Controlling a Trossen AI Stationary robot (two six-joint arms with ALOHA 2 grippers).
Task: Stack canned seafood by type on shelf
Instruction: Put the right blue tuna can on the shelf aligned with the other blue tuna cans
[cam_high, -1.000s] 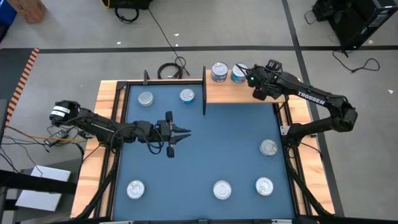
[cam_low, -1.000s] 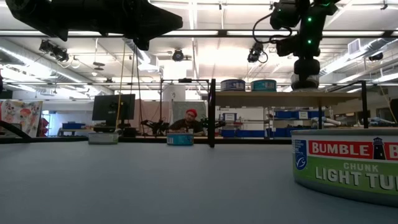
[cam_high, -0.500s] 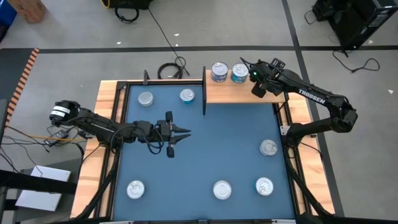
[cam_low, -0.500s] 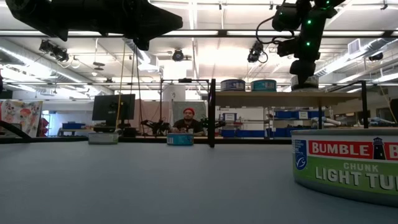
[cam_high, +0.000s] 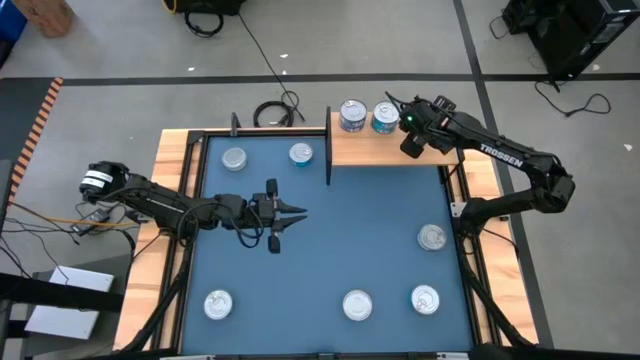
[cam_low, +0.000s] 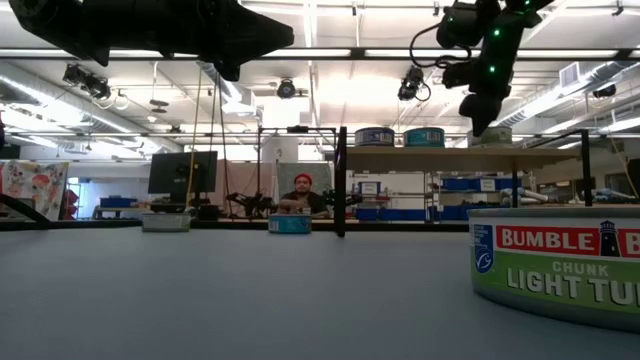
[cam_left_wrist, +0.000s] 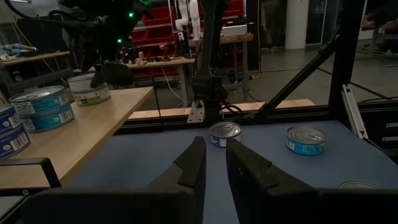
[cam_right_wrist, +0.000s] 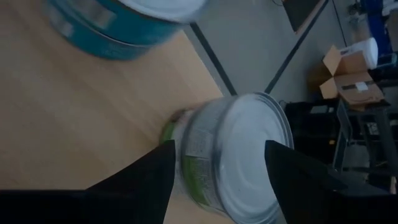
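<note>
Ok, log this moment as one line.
right gripper: open just short of green-labelled tins on shelf | left gripper: empty, waiting over mat

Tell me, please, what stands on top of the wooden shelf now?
On the shelf two stacks of tins stand side by side. A stack of two green-labelled tins rests there too, just past the open right gripper's fingertips; from above, the gripper hides it.

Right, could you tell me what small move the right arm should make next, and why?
Probably draw the right gripper straight back off the shelf: its fingers stand open, and the green-labelled stack sits on the wood just past their tips, apparently released beside the teal tin.
</note>
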